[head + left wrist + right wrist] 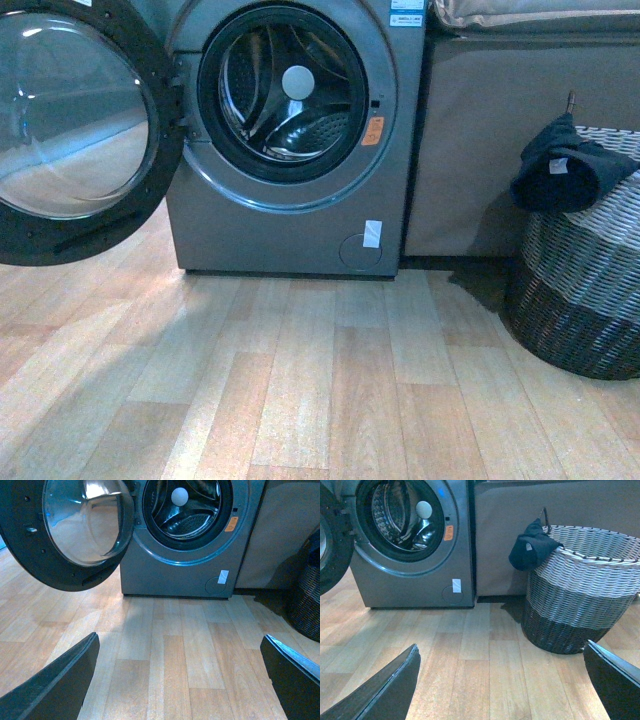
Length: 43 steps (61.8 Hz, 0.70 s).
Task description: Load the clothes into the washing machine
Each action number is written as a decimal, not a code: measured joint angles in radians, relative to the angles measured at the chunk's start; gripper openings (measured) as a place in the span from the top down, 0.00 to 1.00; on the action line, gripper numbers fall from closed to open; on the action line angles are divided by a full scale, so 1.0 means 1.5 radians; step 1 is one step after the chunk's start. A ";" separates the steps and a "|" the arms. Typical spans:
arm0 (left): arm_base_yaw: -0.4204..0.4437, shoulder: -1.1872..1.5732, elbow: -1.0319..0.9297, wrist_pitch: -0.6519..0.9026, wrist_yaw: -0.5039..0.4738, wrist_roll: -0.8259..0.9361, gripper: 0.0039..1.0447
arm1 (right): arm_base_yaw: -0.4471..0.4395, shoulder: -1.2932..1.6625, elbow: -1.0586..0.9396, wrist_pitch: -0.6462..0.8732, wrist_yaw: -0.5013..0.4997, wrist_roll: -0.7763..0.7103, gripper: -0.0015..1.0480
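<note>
Clothes [560, 168]: I see them draped over the basket [585, 290] rim, easy to pinch.
Washing machine [300, 215]: door [70, 130] swung wide for loading.
Left gripper [180, 640]: spread apart, empty.
Right gripper [501, 647]: spread apart, empty, facing the basket, so it's my pick.

Left hand [180, 636], right hand [501, 645], each with two flat black wedge-shaped fingers [57, 685], thin pale edges

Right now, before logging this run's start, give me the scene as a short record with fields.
clothes: draped over the wicker basket rim
wicker basket: on floor, right of the washing machine
washing machine: door swung open, no clothes seen in drum
left gripper: open, empty
right gripper: open, empty
</note>
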<state>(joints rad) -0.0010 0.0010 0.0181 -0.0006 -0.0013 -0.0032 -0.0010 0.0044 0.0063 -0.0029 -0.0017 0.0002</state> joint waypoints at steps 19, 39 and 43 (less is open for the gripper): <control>0.000 0.001 0.000 0.000 0.001 0.000 0.06 | 0.000 0.000 0.000 0.000 0.000 0.000 0.07; 0.000 0.000 0.000 0.000 0.001 0.000 0.06 | 0.000 0.000 0.000 0.000 0.000 0.000 0.07; 0.000 0.000 0.000 0.000 0.001 0.000 0.06 | 0.000 0.000 0.000 0.000 0.000 0.000 0.07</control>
<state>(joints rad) -0.0010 0.0010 0.0185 -0.0006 -0.0002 -0.0032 -0.0010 0.0044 0.0063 -0.0029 -0.0021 0.0002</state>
